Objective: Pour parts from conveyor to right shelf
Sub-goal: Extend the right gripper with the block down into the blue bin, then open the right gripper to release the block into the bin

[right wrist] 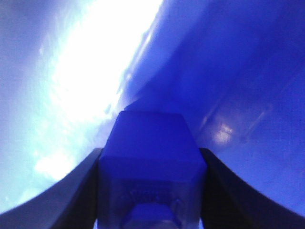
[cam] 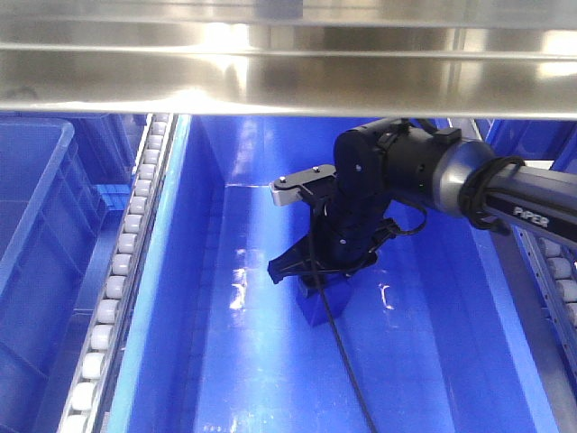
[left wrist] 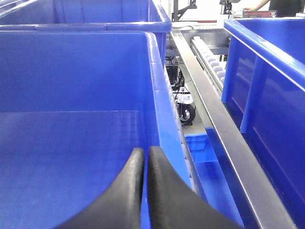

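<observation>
The shelf point(cam: 288, 72) fills the front view: a shiny steel beam runs across the top edge, and below it grey roller tracks point(cam: 122, 271) slope down beside deep blue bins; the middle bin point(cam: 225, 361) is the largest thing under the beam, its glossy floor catching white glare, and a second bin point(cam: 36, 234) stands past the rollers at the left edge; a further roller strip shows at the right edge behind the arm.

The right arm point(cam: 469, 189), dark grey and black with a cable looped round it, reaches in from the right edge and bends down into the middle bin; its gripper point(cam: 323, 271) points at the bin floor, near the back wall and about midway across.

The part point(cam: 317, 302), a small blue block, sits under that gripper on or just above the floor; whether it rests there I cannot tell; in the right wrist view the block point(right wrist: 151, 152) lies between the two dark fingers point(right wrist: 71, 191), which press on its sides, so the gripper pinches it.

The left gripper point(left wrist: 145, 191) shows only in its own wrist view; its black fingers point(left wrist: 124, 195) are pressed together with a thin slit between them and nothing held; it hangs over the near rim of another bin point(left wrist: 71, 119), close to that bin's right wall; a steel rail point(left wrist: 224, 133) and one more bin point(left wrist: 271, 86) lie to the right.
</observation>
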Controlling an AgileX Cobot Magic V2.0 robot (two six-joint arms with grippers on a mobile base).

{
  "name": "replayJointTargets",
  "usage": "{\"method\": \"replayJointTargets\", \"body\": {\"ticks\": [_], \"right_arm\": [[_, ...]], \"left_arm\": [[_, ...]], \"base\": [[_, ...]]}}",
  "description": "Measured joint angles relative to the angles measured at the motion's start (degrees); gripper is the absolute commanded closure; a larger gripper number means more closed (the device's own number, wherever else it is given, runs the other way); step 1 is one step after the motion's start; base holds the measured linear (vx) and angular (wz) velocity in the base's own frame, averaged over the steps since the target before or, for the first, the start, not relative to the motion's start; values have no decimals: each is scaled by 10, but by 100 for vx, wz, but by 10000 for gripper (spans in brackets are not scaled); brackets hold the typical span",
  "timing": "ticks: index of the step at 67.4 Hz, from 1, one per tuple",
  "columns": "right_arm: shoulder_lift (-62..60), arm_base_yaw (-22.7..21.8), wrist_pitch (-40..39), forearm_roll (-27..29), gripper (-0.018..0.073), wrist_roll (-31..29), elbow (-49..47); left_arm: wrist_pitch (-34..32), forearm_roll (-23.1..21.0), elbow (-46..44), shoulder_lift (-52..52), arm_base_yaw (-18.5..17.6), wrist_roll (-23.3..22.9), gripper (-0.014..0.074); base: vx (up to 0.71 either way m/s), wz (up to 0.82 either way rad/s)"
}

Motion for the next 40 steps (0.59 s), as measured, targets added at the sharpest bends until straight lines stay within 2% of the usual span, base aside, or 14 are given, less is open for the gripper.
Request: {"method": "replayJointTargets", "body": {"ticks": [6,26,40], "right_arm": [[2,0,-16,0,24,4,0],[-50,0,-63,-1,39,4,9],[-144,0,-177,-1,41,4,87]], "left_arm": [[0,0,0,0,0,0,603],[0,0,0,0,0,0,603],[0,0,0,0,0,0,603]], "base": [[0,0],[0,0],[0,0]]}}
